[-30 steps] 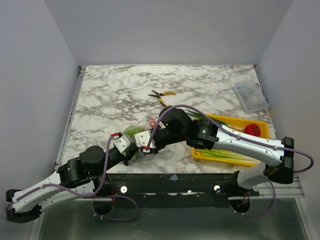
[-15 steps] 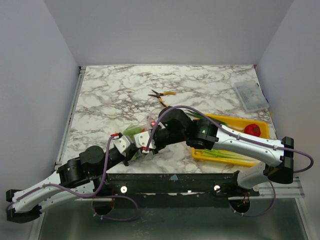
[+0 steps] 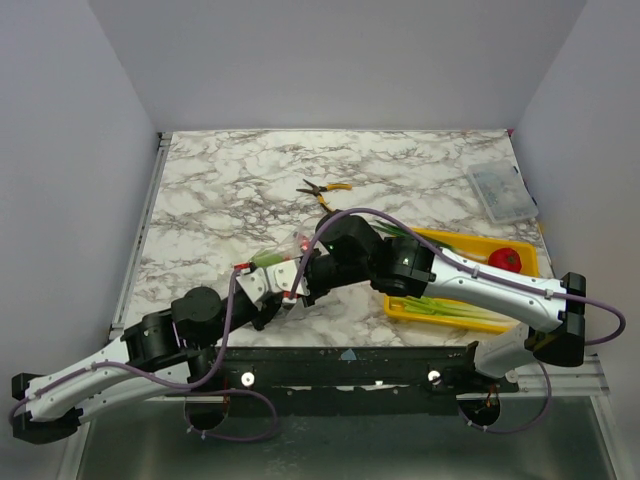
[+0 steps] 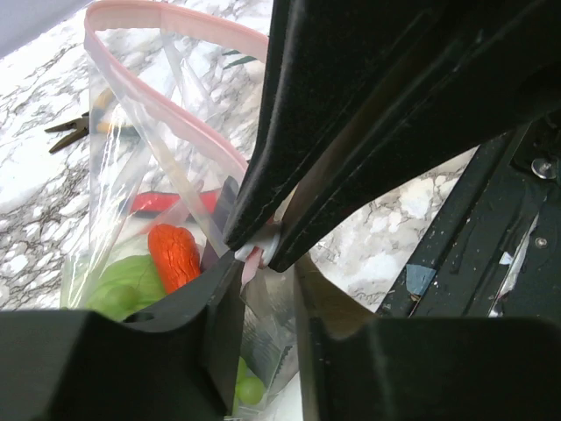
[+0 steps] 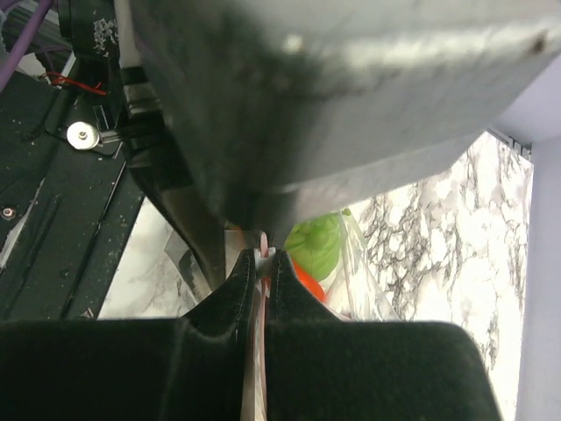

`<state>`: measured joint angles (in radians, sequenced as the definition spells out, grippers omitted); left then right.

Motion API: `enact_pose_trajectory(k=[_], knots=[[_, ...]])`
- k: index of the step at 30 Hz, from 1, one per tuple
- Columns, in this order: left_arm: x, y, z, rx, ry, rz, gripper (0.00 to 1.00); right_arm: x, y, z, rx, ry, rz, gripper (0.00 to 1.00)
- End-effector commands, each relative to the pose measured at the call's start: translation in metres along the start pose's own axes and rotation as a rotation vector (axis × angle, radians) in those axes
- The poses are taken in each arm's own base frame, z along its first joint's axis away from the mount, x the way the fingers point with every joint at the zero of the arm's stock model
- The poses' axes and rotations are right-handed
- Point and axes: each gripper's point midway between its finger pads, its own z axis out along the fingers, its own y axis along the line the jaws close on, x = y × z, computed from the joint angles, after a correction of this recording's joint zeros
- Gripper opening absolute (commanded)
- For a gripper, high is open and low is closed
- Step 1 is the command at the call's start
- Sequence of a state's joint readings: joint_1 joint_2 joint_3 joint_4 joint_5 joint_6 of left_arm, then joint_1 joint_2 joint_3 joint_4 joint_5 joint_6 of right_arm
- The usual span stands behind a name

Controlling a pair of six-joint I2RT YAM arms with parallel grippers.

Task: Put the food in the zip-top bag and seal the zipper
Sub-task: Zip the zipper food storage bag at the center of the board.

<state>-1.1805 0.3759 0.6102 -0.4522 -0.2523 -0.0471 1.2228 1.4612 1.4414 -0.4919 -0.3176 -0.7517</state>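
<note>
Zip-top bag (image 4: 123, 158): thin clear plastic film, glossy, heavily crinkled. Zipper (image 4: 166, 110): pinkish plastic strip, smooth, duller than the film.
Inside the bag, an orange-red toy food (image 4: 171, 254) is seen as wrinkled plastic with a slight sheen, and the cabbage (image 4: 123, 285) as smooth green plastic.
Left gripper (image 4: 263, 298) and right gripper (image 4: 259, 252): black matt fingers, material not confirmed.
Table (image 3: 230, 170): marble-pattern top, white with grey veining, smooth, low sheen.
Tray (image 3: 528, 258): yellow plastic, smooth. Tomato (image 3: 505, 260): red, glossy.
Box (image 3: 500, 193): clear rigid plastic.
Pliers (image 3: 322, 190): dark metal head, yellow grips.
Right arm shell (image 3: 490, 285): white, smooth, glossy.
</note>
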Motion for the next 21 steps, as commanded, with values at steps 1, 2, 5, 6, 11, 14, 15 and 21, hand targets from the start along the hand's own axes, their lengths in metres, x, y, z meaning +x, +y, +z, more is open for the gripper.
enact_pose_trajectory(k=[1, 2, 5, 6, 11, 14, 15, 21], knots=[[-0.02, 0.001, -0.008, 0.008, -0.075, -0.004, 0.22, -0.014, -0.004, 0.001, -0.002, -0.038, 0.006, 0.0], [-0.021, 0.003, -0.009, -0.001, -0.083, -0.005, 0.15, -0.014, -0.004, 0.001, -0.001, -0.039, 0.007, 0.0], [-0.022, 0.011, -0.012, -0.042, -0.099, -0.005, 0.0, -0.01, -0.004, 0.002, 0.003, -0.03, 0.007, 0.0], [-0.023, 0.013, -0.014, -0.05, -0.109, -0.008, 0.0, -0.009, -0.005, 0.002, 0.01, -0.024, 0.006, 0.0], [-0.03, 0.026, -0.023, -0.112, -0.2, -0.054, 0.0, 0.013, -0.011, 0.005, 0.045, 0.068, -0.027, 0.0], [-0.032, 0.029, -0.029, -0.122, -0.238, -0.063, 0.0, 0.029, -0.015, 0.004, 0.07, 0.118, -0.068, 0.0], [-0.033, 0.029, -0.03, -0.123, -0.246, -0.065, 0.0, 0.031, -0.017, 0.004, 0.075, 0.124, -0.069, 0.0], [-0.032, 0.031, -0.03, -0.133, -0.243, -0.059, 0.0, 0.036, -0.033, -0.009, 0.1, 0.106, -0.068, 0.0]])
